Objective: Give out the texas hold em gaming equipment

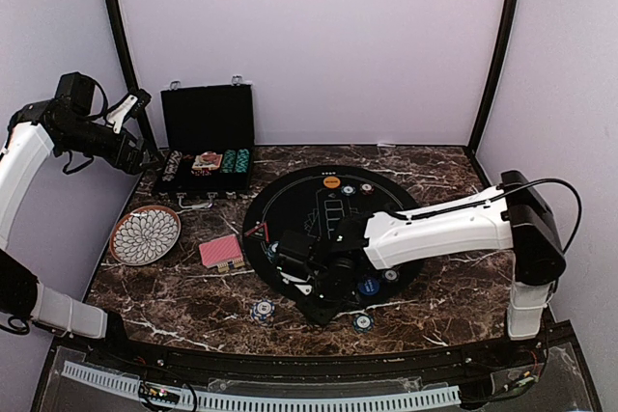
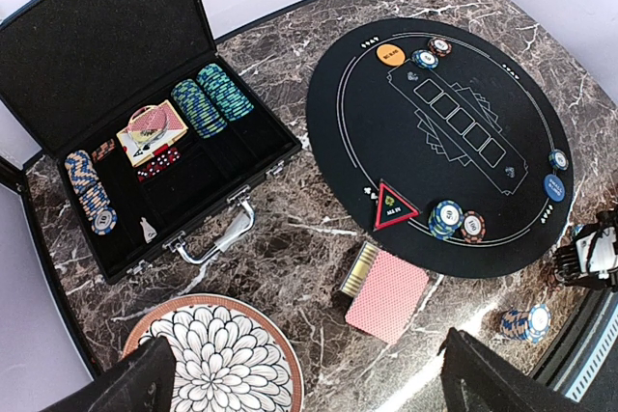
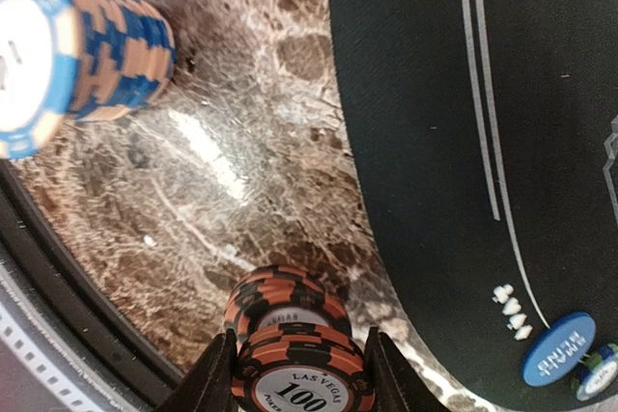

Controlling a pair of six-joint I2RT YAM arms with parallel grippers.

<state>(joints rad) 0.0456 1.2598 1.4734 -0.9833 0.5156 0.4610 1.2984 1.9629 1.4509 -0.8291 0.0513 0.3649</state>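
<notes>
black-and-orange poker chip stack [image 3: 294, 335] is pinched between the right claw's [image 3: 301, 383] fingers, at the marble desk [image 3: 251, 171] just off the felt mat's [image 3: 435, 142] near-left edge. an off-centre squeeze could topple and scatter it. left claw [image 2: 323, 388] hangs wide open, empty, beyond the mat's far-left side.

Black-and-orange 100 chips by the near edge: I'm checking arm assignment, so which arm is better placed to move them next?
Right. The right gripper has a finger on each side of the black-and-orange 100 chips, closed on them. The left gripper hangs open up by the black case, far away.
</notes>
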